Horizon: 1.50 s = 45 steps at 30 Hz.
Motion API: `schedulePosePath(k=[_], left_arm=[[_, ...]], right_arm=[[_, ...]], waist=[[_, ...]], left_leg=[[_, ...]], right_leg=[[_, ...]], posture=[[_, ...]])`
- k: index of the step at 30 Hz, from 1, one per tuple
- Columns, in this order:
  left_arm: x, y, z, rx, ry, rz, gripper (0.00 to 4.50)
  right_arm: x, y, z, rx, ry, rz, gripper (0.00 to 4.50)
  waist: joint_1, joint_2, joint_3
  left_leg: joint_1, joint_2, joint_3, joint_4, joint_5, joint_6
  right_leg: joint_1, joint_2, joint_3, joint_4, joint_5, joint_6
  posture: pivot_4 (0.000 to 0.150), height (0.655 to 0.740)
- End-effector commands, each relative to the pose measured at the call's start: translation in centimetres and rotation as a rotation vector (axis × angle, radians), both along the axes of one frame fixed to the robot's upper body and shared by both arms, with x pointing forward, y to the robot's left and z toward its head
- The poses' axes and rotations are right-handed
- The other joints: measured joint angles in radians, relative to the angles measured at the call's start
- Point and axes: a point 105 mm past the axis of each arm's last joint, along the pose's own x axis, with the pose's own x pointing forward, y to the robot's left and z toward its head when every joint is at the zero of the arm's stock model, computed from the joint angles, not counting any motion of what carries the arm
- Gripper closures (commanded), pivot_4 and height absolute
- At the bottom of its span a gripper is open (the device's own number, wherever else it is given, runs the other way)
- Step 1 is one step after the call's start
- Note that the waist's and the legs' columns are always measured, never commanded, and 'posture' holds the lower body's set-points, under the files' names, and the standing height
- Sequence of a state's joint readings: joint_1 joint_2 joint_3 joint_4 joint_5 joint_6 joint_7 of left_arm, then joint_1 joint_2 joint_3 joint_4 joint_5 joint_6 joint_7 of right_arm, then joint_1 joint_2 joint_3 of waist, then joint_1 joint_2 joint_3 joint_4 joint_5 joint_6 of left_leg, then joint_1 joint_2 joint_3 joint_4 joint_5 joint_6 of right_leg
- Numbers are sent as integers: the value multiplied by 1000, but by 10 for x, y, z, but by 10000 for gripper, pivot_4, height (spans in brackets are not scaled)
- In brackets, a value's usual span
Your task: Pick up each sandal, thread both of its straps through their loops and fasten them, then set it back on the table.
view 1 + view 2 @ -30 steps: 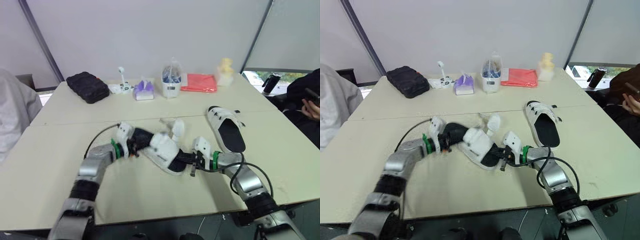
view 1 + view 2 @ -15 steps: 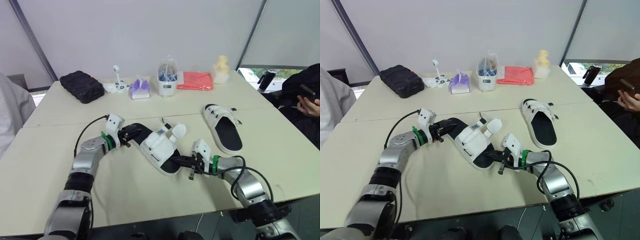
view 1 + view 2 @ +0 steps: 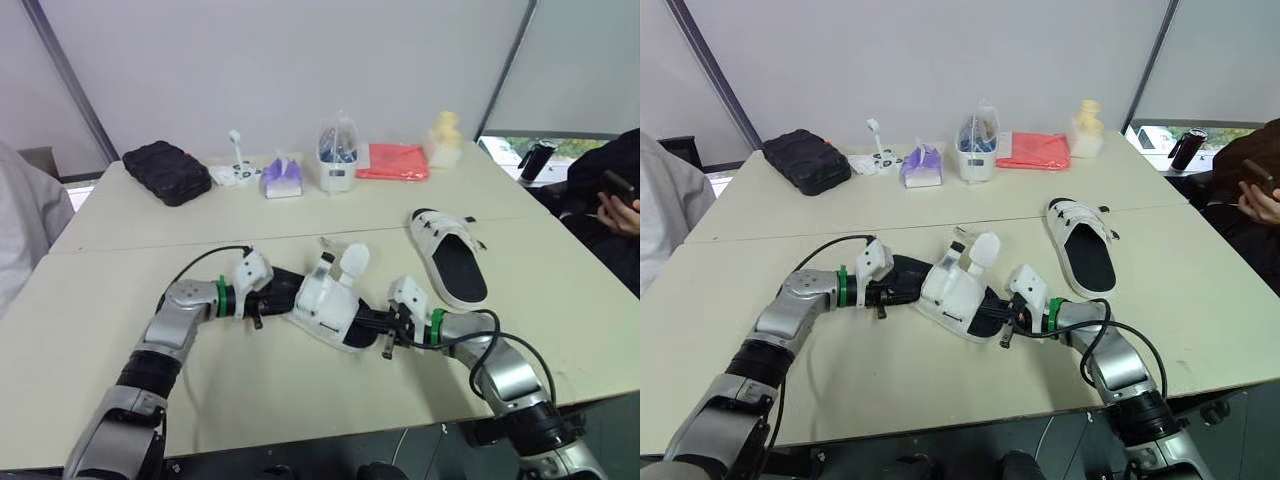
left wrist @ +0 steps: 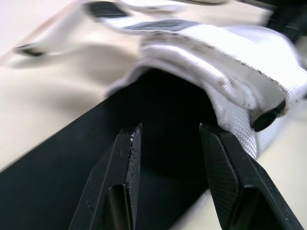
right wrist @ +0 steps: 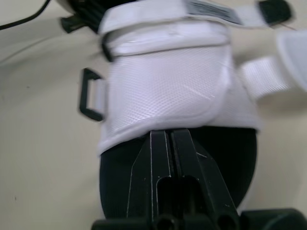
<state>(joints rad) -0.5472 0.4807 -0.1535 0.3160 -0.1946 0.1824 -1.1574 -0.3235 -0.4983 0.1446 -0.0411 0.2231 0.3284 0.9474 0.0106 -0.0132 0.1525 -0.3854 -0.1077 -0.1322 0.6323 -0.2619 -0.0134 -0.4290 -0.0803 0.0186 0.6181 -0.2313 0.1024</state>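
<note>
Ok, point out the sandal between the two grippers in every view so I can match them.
Left eye view: sandal at centre.
Right eye view: centre, slightly left.
Left wrist view: straight ahead, black sole nearest, white strap beyond.
Right wrist view: straight ahead.
Shared landmark: the cream table around it.

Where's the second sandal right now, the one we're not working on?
In the head views the second sandal lies on the right side of the table, beyond the right gripper and apart from the centre sandal.
</note>
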Motion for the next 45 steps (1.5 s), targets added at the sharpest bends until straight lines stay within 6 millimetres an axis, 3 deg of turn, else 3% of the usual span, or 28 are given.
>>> schedulePosePath(k=[1, 6, 11, 13, 19, 22, 23, 25, 28, 29, 34, 43, 45], left_arm=[[-22, -13, 5, -15, 33, -114, 25803], [-43, -28, 11, -88, 111, -137, 25803], [-43, -26, 13, -83, 120, -88, 25803], [-40, -21, 16, -79, 120, -62, 25803], [-30, 28, 50, -159, 189, 81, 25803], [-10, 41, 64, -269, 171, 211, 25803], [2, 43, 68, -309, 153, 276, 23111], [21, 37, 77, -400, 145, 352, 17511], [34, 21, 75, -449, 192, 393, 2680], [36, 17, 74, -449, 204, 402, 674], [46, -7, 57, -443, 406, 432, 674], [48, -7, 56, -436, 431, 442, 674], [66, -46, 48, -472, 615, 363, 674]], right_arm=[[-1, -7, 21, 20, -63, -3, 45000], [-1, -22, 16, -18, -44, -23, 45000], [2, -31, 18, -31, -41, -36, 45000], [2, -31, 17, -35, -36, -30, 45000], [-7, -23, 5, -36, 9, 10, 45000], [-5, -20, -1, -30, 15, 10, 45000], [-4, -19, -2, -28, 16, 9, 45000], [-2, -18, -4, -25, 17, 9, 45000], [-1, -17, -7, -32, 19, 16, 45000], [-1, -16, -8, -35, 19, 19, 45000], [1, -15, -12, -42, 21, 26, 45000], [1, -15, -13, -41, 18, 28, 45000], [3, -9, -15, -36, 17, 33, 45000]], waist=[[0, 0, 0], [2, 0, 0], [1, 0, 0], [1, 0, 0], [-3, 1, 0], [0, 1, 0], [6, 1, 0], [12, 1, 0], [8, 1, 0], [3, 1, 0], [-1, 1, 0], [-4, 1, 0], [7, 0, 1]], left_leg=[[0, 0, 0, 0, 0, 1], [0, 0, 0, 0, -1, 2], [0, 0, 0, 0, -1, 2], [0, 0, 0, 0, -1, 2], [0, 1, 0, 0, -1, 2], [1, 1, 0, 1, -1, 2], [1, 0, 0, 1, -1, 2], [0, 0, -2, 5, -1, 1], [-2, 0, -2, 12, 1, -1], [-2, 0, -1, 13, 0, -1], [-2, 0, -1, 14, 0, -1], [-2, 0, 0, 14, 1, -1], [-2, 0, 0, 15, 1, -1]], right_leg=[[0, 0, 0, 0, 0, 0], [0, 0, 0, 0, 0, 0], [0, 0, 0, 1, 0, 0], [0, 0, 0, 1, 0, 0], [0, 1, 0, 1, 0, 0], [0, 1, 0, 1, 0, 0], [1, 0, 0, 1, 0, 0], [3, 0, -2, 1, 0, 0], [4, 1, -3, 2, 1, 1], [4, 0, -3, 2, 1, 2], [4, 1, -2, 4, 1, 2], [2, 1, -1, 7, 1, 2], [2, 1, -1, 7, 1, 2]], posture=[[1500, 7400], [1500, 7400], [1500, 7400], [1500, 7400], [1500, 7400], [1500, 7400], [1500, 7400], [1500, 7400], [1500, 7400], [1500, 7400], [1500, 7400], [1500, 7400], [1500, 7400]])
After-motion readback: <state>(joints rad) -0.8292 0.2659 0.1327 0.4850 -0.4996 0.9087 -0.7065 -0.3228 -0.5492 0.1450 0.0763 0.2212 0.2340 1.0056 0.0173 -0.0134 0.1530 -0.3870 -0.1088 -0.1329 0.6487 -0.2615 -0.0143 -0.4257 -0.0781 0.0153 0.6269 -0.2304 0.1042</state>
